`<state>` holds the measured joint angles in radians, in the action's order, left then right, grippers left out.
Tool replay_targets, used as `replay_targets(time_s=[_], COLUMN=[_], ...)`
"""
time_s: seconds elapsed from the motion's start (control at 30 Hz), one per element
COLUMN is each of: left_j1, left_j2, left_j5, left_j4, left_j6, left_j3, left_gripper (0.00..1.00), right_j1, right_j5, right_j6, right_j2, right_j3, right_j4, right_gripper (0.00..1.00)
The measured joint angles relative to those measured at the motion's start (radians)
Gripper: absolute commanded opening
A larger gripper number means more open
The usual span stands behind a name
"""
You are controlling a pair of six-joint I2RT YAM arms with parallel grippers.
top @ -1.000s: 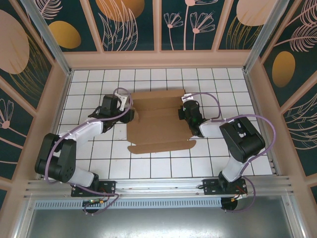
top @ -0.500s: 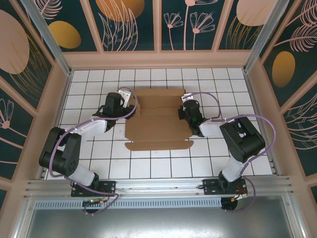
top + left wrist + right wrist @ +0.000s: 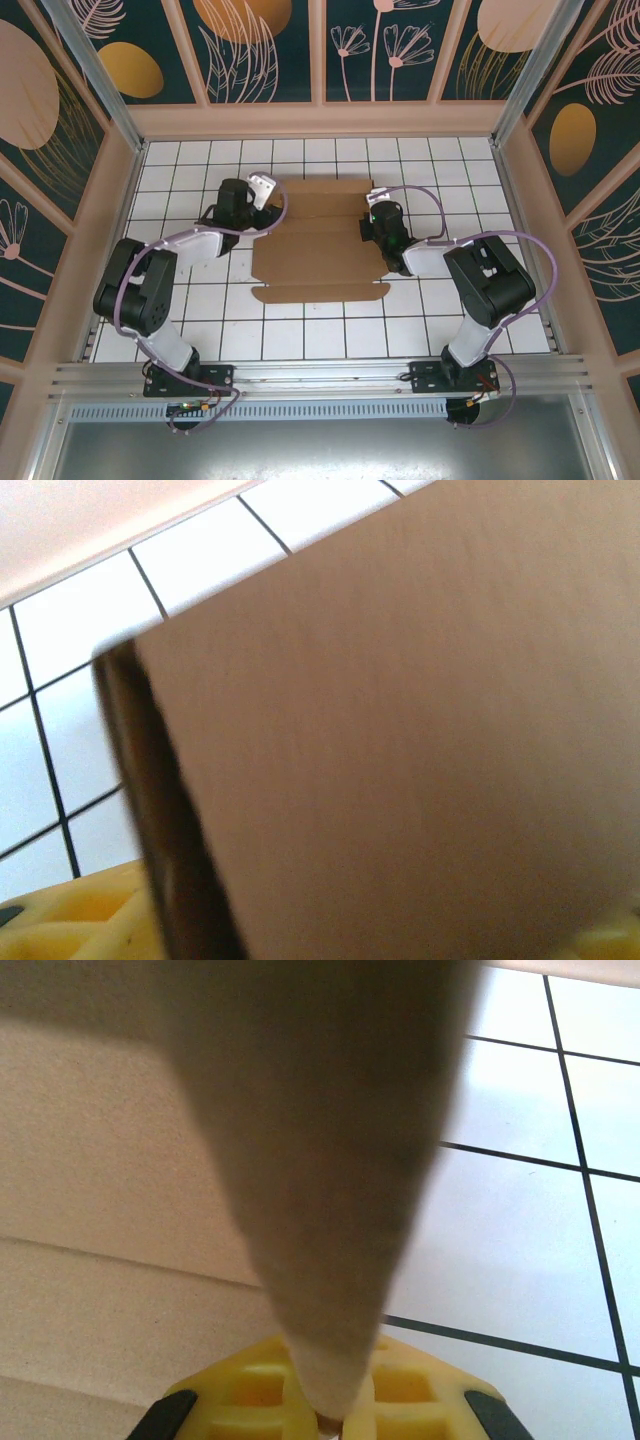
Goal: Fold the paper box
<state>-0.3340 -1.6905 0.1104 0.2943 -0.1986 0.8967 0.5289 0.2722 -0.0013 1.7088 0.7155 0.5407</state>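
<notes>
R gripper: clenched on right flap of plain brown cardboard paper box.
L gripper: at far-left flap; fingers apart, hold unclear.
Box: centre of white tiled table, mostly flat.
Progress: early; approx. all folds left.

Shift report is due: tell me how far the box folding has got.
Done: little; the box lies mostly flat on the tiled table. In hand: the right gripper pinches a flap on its right side; the left gripper is at the far left corner, grip unclear. Left: raising the walls and closing it.
</notes>
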Motion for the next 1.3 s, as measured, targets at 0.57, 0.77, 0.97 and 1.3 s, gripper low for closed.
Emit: replay_targets(time_s=[0.57, 0.77, 0.97, 1.3], left_j1=[0.027, 0.000, -0.055, -0.089], left_j2=[-0.053, -0.050, -0.036, -0.032], left_j5=[0.019, -0.059, -0.180, -0.262], left_j4=[-0.067, -0.071, -0.074, -0.104], left_j6=[0.059, 0.106, 0.159, 0.234], left_j3=[0.097, 0.097, 0.094, 0.101], left_gripper=[0.16, 0.05, 0.00, 0.02], right_j1=[-0.001, 0.002, 0.006, 0.023], right_j5=[-0.010, 0.002, 0.040, 0.056], right_j6=[0.003, 0.030, 0.079, 0.132], right_j2=[0.000, 0.000, -0.022, -0.055], right_j3=[0.010, 0.018, 0.018, 0.018], right_j4=[-0.016, -0.033, -0.077, -0.138], right_gripper=[0.06, 0.03, 0.00, 0.00])
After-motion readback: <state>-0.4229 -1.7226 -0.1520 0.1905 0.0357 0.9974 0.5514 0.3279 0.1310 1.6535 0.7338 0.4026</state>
